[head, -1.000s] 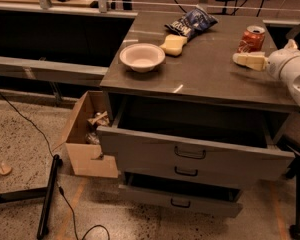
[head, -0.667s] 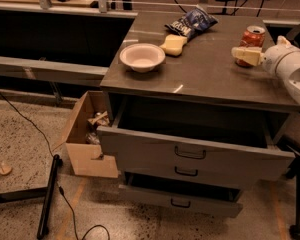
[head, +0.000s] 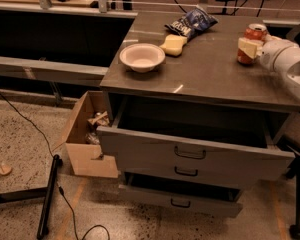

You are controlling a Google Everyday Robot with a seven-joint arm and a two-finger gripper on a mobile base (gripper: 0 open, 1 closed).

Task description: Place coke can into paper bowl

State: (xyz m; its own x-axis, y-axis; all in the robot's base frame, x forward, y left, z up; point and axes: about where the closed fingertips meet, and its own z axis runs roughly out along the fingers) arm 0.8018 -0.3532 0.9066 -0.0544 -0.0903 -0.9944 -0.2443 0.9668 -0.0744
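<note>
Currently logging coke can [head: 255, 34] upright on worktop [head: 210, 76], far right portion, close to right edge, silver top up. Not in paper bowl [head: 142, 57]. Finding hand [head: 249, 47] right at can, set on its 3 o'clock side. Noting pale pad of hand laid across can's near face, lower half. Cannot tell whether clamped on can or not; cannot see behind can. Tracing white arm [head: 290, 64] from hand toward 4 o'clock and out past right border.

Placing paper bowl at 9 o'clock of can, well apart, toward worktop's left front corner. Sitting flat, open side up.

Marking yellow sponge block [head: 173, 44] at 2 o'clock of bowl, near but apart from it. Marking dark blue chip bag [head: 191, 22] at 1 o'clock of sponge block, crinkled, lying flat. Lower end of bag just beside or touching block; cannot tell which.

Below worktop: noting top drawer [head: 190, 151] pulled well out, interior dark. Noting two more drawer fronts beneath, lowest one slightly out as well.

On floor: noting open cardboard box [head: 85, 144] at 9 o'clock of drawers, just beside them, scraps inside. Noting black bar [head: 47, 196] lying on speckled floor at 7 o'clock of box.
</note>
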